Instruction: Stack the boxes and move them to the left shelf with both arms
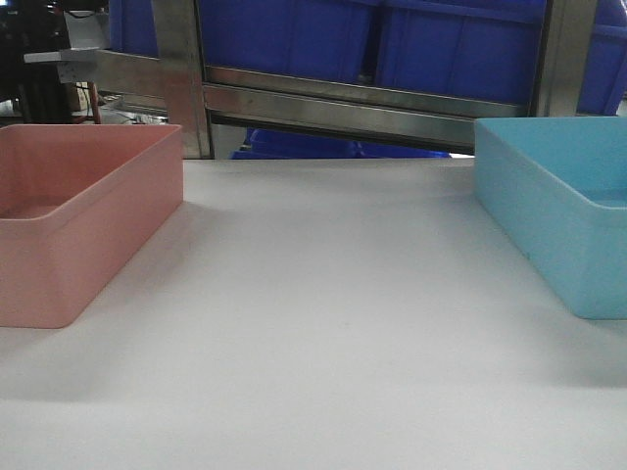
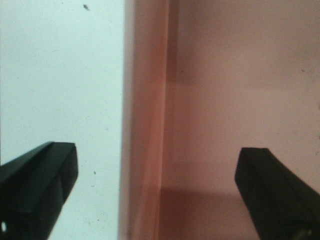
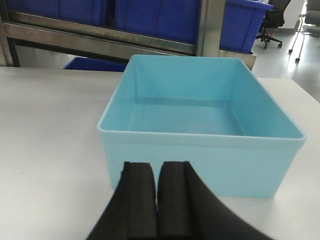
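The salmon pink box [image 1: 78, 215] stands at the left of the white tabletop, the light turquoise box [image 1: 558, 206] at the right. Both are empty. In the left wrist view my left gripper [image 2: 156, 172] is open wide, straddling the pink box's side wall [image 2: 147, 125]: one finger [image 2: 42, 175] is over the table, the other [image 2: 270, 185] is inside the box. In the right wrist view my right gripper [image 3: 157, 167] is shut and empty, just in front of the near wall of the turquoise box [image 3: 200, 115]. Neither gripper shows in the front view.
A steel-framed rack [image 1: 333, 98] stands behind the table, with dark blue crates [image 1: 343, 34] on it; it also shows in the right wrist view [image 3: 125, 40]. An office chair [image 3: 272, 22] stands far right on the floor. The white tabletop [image 1: 323, 323] lies between the boxes.
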You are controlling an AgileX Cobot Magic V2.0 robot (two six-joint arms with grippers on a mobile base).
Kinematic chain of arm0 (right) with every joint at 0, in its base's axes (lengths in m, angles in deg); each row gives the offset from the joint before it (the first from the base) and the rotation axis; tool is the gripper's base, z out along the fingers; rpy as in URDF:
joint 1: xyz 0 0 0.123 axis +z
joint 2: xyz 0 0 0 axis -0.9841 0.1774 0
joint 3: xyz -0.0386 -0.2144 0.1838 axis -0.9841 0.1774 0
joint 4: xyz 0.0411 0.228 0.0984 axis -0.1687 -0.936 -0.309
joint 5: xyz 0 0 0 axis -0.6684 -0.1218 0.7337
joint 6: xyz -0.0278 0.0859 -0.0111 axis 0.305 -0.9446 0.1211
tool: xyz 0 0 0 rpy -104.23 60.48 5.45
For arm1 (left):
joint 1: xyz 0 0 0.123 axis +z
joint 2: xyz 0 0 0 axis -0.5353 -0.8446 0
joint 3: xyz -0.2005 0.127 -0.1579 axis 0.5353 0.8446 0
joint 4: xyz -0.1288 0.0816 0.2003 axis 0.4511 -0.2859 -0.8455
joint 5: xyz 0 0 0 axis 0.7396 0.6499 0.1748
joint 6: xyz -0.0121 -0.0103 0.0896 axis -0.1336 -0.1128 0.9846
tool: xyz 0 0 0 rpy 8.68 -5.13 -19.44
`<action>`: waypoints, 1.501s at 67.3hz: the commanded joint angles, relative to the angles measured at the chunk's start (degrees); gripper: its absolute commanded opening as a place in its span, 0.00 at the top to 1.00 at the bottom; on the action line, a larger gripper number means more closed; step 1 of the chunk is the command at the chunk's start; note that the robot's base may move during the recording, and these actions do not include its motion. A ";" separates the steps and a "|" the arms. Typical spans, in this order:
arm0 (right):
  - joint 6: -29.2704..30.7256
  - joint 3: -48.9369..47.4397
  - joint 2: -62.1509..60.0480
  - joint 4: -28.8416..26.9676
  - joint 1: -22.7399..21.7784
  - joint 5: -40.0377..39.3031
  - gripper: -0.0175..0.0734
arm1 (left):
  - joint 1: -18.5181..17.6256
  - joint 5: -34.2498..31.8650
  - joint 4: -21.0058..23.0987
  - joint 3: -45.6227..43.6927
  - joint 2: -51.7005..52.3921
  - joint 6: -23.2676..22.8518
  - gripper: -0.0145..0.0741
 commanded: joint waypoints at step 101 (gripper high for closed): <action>0.43 -1.09 -1.21 0.22 -0.25 -5.52 0.75 | -19.65 18.20 8.30 -9.81 19.30 -36.18 0.84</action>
